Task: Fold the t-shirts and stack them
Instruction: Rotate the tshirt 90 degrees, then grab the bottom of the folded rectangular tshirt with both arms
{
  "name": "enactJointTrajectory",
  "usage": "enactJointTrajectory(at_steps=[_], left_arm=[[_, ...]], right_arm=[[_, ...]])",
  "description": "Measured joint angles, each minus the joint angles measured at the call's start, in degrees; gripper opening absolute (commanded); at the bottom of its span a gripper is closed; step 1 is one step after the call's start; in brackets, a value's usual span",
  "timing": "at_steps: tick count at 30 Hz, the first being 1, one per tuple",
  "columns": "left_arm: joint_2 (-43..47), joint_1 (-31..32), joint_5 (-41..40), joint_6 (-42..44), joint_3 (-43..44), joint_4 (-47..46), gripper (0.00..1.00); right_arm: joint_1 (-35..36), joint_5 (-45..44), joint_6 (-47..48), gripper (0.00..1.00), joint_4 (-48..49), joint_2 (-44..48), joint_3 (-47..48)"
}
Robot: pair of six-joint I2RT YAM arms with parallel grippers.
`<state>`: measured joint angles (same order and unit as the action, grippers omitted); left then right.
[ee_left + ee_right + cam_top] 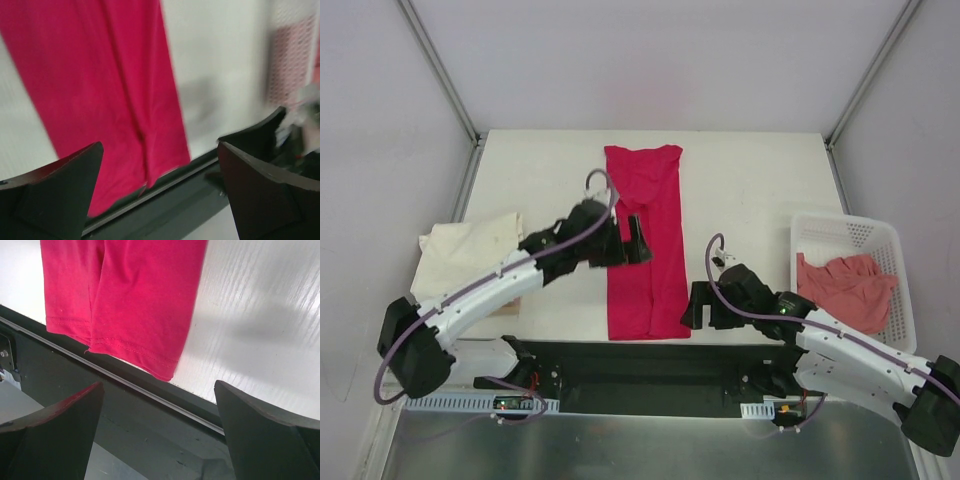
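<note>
Crimson-pink cloth t-shirt (660, 285): long folded strip, mid-surface (750, 200), hem at near edge.
Left jaws: spread, empty, over the strip's middle.
Right jaws: spread, empty, beside the hem's right corner.
Risk: pinching one layer would likely undo the fold.
Surroundings: cream-white shirt (470, 250) left; salmon-pink shirt (845, 290) in white plastic mesh basket (845, 222) right; neither obstructs.

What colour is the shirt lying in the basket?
That shirt is salmon pink; top external view shows it best.
</note>
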<state>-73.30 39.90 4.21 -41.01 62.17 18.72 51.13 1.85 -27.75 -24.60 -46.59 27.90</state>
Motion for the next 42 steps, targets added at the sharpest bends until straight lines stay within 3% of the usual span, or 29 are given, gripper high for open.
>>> enactJointTrajectory(at_steps=[4,6,10,13,17,23,24,30,34,38,42], left_arm=[[9.84,8.76,-4.76,-7.52,-21.44,1.97,0.99],[12.74,12.09,-5.88,-11.28,-28.15,3.58,0.99],[17.68,16.09,-6.69,-17.07,-33.46,4.96,0.99],[18.64,16.39,-7.43,-19.78,-34.07,3.56,0.93],[16.44,16.39,-7.43,-21.75,-35.12,0.66,0.79],[10.99,16.39,-5.88,-23.26,-35.76,-2.27,0.47],[10.58,16.39,-5.73,-23.39,-35.82,-2.91,0.40],[10.27,16.39,-5.01,-24.55,-37.29,-4.68,0.31],[10.16,16.39,-4.63,-24.65,-37.77,-5.27,0.14],[10.08,16.37,-4.31,-25.07,-38.45,-5.86,0.11],[11.54,16.37,-3.93,-25.33,-39.76,-6.67,0.00]], right_arm=[[0.00,0.87,-1.90,0.97,0.83,-0.57,-0.61],[0.00,1.42,-2.84,0.98,1.73,-1.44,-0.61],[0.00,2.16,-4.42,0.99,3.21,-5.05,-0.61],[0.00,2.73,-5.38,0.95,4.28,-8.15,-0.61],[0.00,3.65,-6.58,0.89,5.86,-12.41,-0.61],[0.00,4.66,-7.74,0.78,6.43,-16.20,-0.61],[0.00,4.83,-7.87,0.74,6.56,-16.44,-0.61],[0.09,5.77,-8.74,0.60,9.05,-18.60,-0.59],[0.55,6.58,-9.31,0.49,10.67,-20.11,-0.59],[0.92,6.45,-9.84,0.21,10.58,-20.87,-0.72],[0.92,6.32,-10.99,0.06,10.56,-20.68,-2.08]])
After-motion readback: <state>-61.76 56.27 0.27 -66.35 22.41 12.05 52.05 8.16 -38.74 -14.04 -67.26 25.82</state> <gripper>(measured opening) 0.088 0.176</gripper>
